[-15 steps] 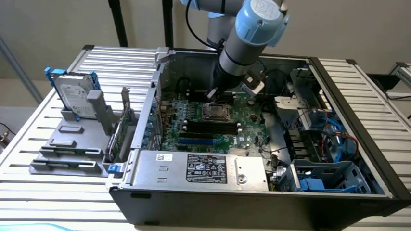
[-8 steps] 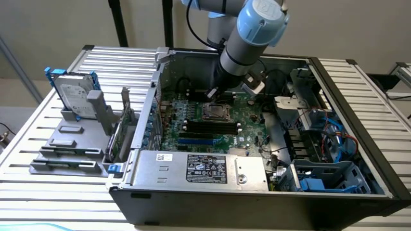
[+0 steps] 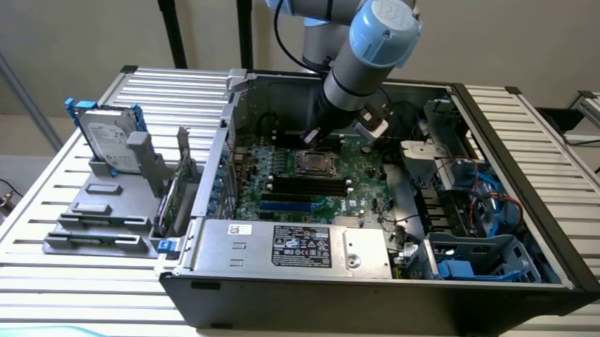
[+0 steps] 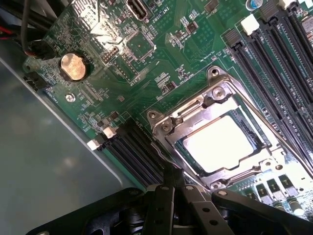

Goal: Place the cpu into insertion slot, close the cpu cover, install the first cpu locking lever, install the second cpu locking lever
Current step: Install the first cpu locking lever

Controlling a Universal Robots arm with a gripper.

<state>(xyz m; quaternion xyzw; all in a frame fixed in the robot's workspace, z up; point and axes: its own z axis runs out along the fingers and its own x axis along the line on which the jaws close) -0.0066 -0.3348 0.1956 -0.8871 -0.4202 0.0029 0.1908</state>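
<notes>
One arm reaching down into computer case (image 3: pixel 525 232), gripper (image 4: pixel 171 183) together just beside cpu cover (image 4: pixel 186 125), cpu (image 4: pixel 220 144) seated.

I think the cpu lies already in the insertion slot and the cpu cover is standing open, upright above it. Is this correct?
Not fully. The cpu does sit in the insertion slot, but the cpu cover is closed flat over it, framing the chip through its window. The wrist view shows this.

cpu (image 4: pixel 220 143): metal top, smooth, glare-bright | cpu cover (image 4: pixel 168 125): silver metal frame, shiny | circuit board (image 4: pixel 161 58): green, semi-gloss | claw (image 4: pixel 172 196): black, matt, plastic-looking | worktop (image 3: pixel 56 210): ribbed grey metal slats | case (image 3: pixel 375 309): black, matt
</notes>
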